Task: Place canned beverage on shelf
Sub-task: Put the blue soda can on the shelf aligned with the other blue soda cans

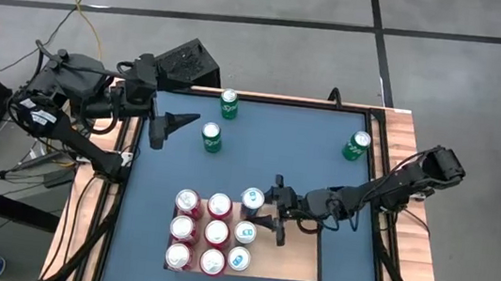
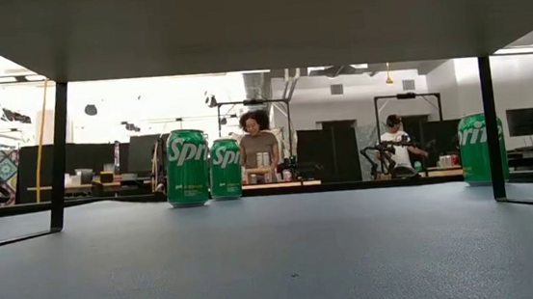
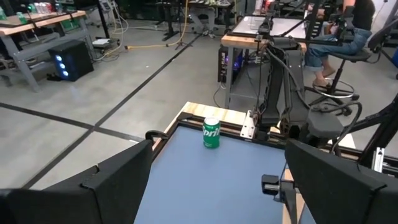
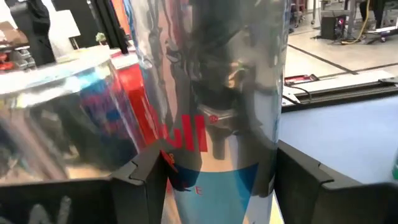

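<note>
Overhead, we log the shelf (image 1: pixel 298 259), a pale board on the blue table (image 1: pixel 338 198) near its front edge. On its left part stand nine cans in three rows: six red cans (image 1: pixel 199 231) in two columns, then a column of three blue-and-silver ones. We count the blue can (image 1: pixel 252 198) at the far end of that column as the one in play.

Right gripper (image 1: pixel 273 211) sits at that blue can, fingers either side of it. In the right wrist view the can (image 4: pixel 214 93) fills the gap between the two dark fingers (image 4: pixel 140 186), but the hand is not yet closed on it. Can is upright, with its neighbours just beside it; we cannot tell whether its base rests on the board.

Left gripper (image 1: pixel 169 124) hangs over the table's far left part, fingers spread wide, holding nothing. Its wrist view looks between the spread fingers (image 3: pixel 106 180) across to one green can (image 3: pixel 211 132).

Three green cans stand loose on the table, well apart from the shelf: one (image 1: pixel 228 104) at the far edge, one (image 1: pixel 211 137) nearer the middle just beside the left gripper, one (image 1: pixel 356 145) toward the far right corner. Low view shows all three upright, two close together (image 2: pixel 187 167) and one off right (image 2: pixel 474 150). People sit in the room behind.
</note>
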